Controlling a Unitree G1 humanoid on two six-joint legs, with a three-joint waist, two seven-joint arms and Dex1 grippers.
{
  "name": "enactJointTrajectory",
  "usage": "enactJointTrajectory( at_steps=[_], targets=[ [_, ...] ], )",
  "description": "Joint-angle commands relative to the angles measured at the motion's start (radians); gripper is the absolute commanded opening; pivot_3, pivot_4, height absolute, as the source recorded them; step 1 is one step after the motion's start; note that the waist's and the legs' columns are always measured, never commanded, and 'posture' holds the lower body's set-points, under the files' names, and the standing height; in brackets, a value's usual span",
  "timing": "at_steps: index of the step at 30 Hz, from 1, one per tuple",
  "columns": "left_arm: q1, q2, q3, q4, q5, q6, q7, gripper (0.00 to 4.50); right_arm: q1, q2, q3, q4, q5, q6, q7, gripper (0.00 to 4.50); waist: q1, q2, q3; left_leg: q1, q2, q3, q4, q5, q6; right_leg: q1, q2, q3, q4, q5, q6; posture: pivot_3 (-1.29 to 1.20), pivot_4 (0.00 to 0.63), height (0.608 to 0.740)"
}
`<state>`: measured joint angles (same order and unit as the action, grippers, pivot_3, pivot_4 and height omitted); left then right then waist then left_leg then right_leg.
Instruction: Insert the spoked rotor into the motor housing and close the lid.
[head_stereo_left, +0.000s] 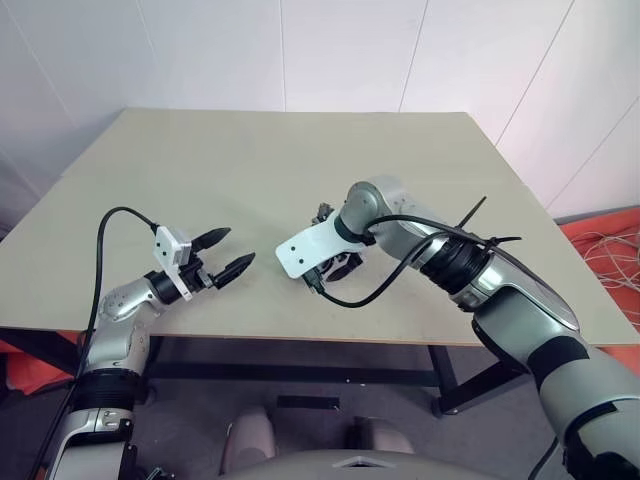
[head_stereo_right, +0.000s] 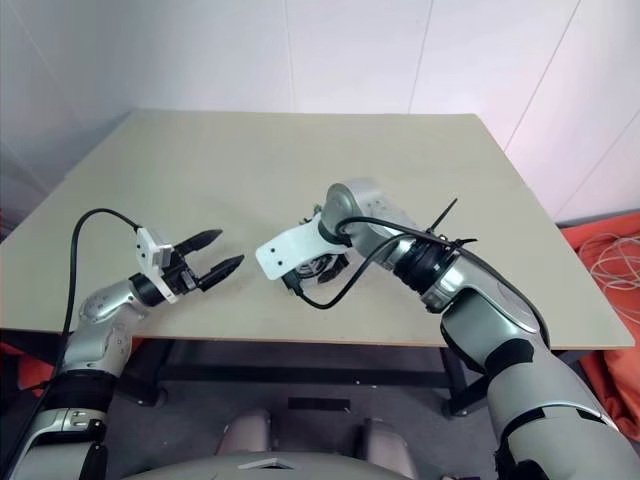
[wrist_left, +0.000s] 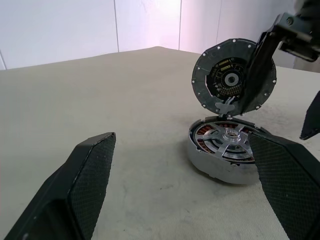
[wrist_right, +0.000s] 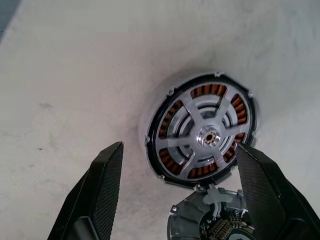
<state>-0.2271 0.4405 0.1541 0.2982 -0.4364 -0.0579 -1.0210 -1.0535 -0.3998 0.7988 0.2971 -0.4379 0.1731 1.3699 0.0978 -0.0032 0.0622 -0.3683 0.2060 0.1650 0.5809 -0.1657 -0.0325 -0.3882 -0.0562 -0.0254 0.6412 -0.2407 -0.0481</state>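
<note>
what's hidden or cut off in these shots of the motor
- Head views: the motor housing is mostly covered by the right pincer and its white bracket.
- Left wrist view: the right pincer's finger crosses the raised lid; the left pincer's finger hides the housing's right edge.
- Right wrist view: the lid is cut off by the frame edge.

The spoked rotor (wrist_right: 206, 136) sits inside the motor housing (wrist_right: 161, 131) on the counter (wrist_right: 75, 75), lid (wrist_right: 212, 222) flipped open, right gripper (wrist_right: 177, 187) spread wide above.
</note>
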Motion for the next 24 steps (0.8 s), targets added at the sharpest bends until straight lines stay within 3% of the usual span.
enactJointTrajectory(
  at_steps=[1,14,17,24],
  targets=[
    [-0.014,0.005,0.006,-0.045,-0.006,-0.006,0.003,4.5,-0.013,0.011,0.002,0.045,-0.027,-0.052,-0.007,3.99,-0.001,0.0,0.0,0.0,0.0,0.0,0.0,0.0,0.0,0.0,0.0,0.0,0.0,0.0,0.0,0.0,0.0,0.74],
    [-0.003,0.005,0.007,-0.096,-0.01,0.022,0.025,4.5,-0.008,-0.013,-0.014,0.117,-0.068,-0.211,0.029,3.99,-0.001,0.0,0.0,0.0,0.0,0.0,0.0,0.0,0.0,0.0,0.0,0.0,0.0,0.0,0.0,0.0,0.0,0.74],
    [-0.005,0.004,0.005,-0.102,-0.01,0.026,0.028,4.5,0.007,-0.01,-0.016,0.093,-0.066,-0.205,0.047,3.37,-0.001,0.0,0.0,0.0,0.0,0.0,0.0,0.0,0.0,0.0,0.0,0.0,0.0,0.0,0.0,0.0,0.0,0.74],
    [-0.006,0.003,0.004,-0.102,-0.009,0.025,0.03,4.5,0.021,0.012,-0.018,0.1,-0.085,-0.177,0.037,0.95,-0.001,0.0,0.0,0.0,0.0,0.0,0.0,0.0,0.0,0.0,0.0,0.0,0.0,0.0,0.0,0.0,0.0,0.74]
  ],
)
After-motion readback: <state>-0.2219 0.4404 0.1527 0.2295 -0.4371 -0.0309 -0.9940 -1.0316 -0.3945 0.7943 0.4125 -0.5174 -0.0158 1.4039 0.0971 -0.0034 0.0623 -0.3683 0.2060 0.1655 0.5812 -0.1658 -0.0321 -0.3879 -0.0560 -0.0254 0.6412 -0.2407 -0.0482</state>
